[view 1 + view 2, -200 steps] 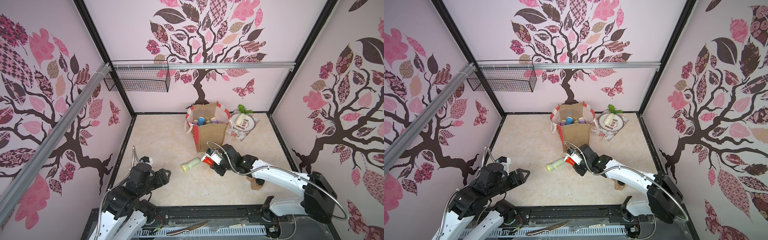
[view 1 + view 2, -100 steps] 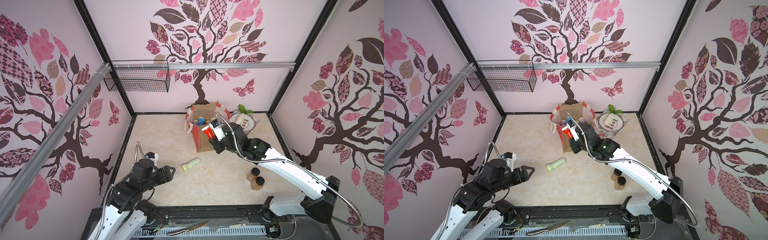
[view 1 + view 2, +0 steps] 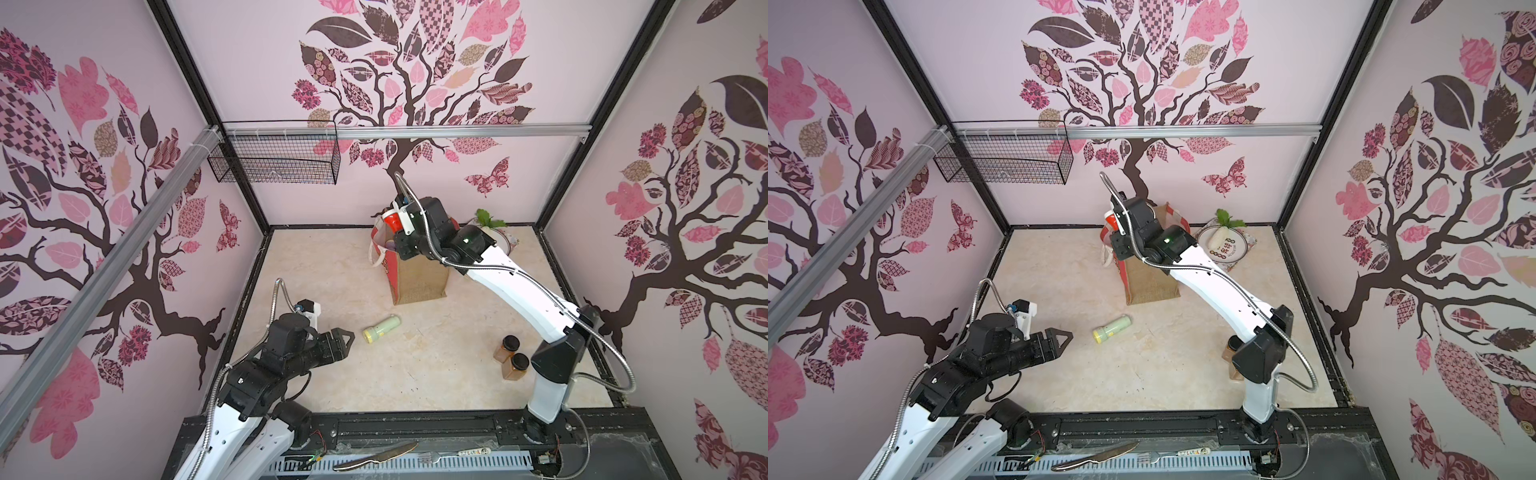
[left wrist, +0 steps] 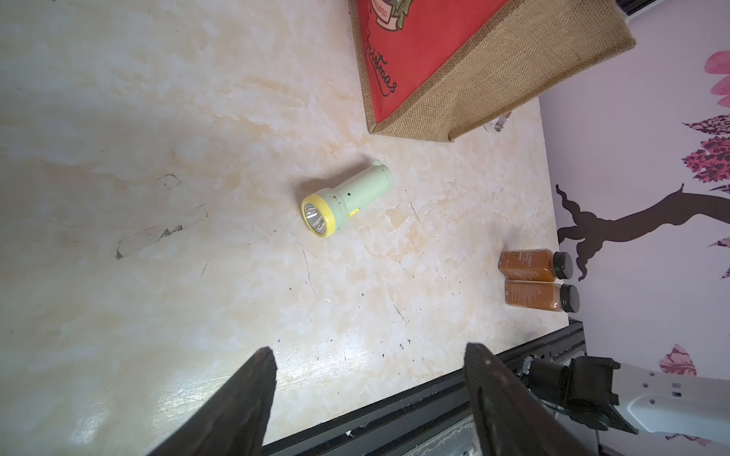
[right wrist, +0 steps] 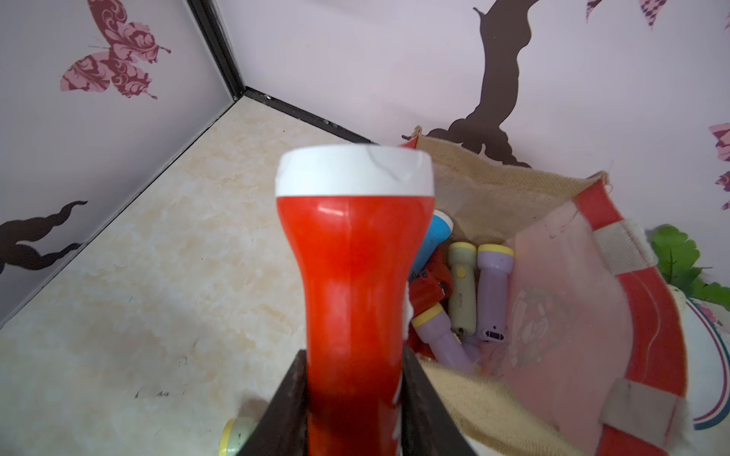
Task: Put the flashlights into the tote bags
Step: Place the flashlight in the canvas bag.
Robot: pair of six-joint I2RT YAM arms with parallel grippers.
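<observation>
My right gripper [image 5: 353, 367] is shut on a red flashlight [image 5: 355, 276] with a white head. It holds it over the left rim of the tote bag [image 3: 419, 282], seen in both top views [image 3: 1152, 284]. Inside the tote bag [image 5: 493, 197] lie a lilac flashlight [image 5: 491, 288], a pale green one [image 5: 461, 284], a blue one [image 5: 436, 237] and more. Another pale green flashlight [image 3: 381, 329] with a yellow ring lies on the floor in front of the bag. My left gripper [image 3: 347, 343] is open and empty, a short way left of that flashlight [image 4: 343, 199].
Two brown black-capped jars [image 3: 510, 357] stand near the right arm's base. A plate with a white radish [image 3: 1223, 245] sits right of the bag. A black wire basket [image 3: 274, 162] hangs on the back wall. A knife [image 3: 374, 455] lies on the front rail.
My right arm lifted the red flashlight from the floor beside the green one, up and back over the bag. My left gripper moved closer to the green flashlight.
</observation>
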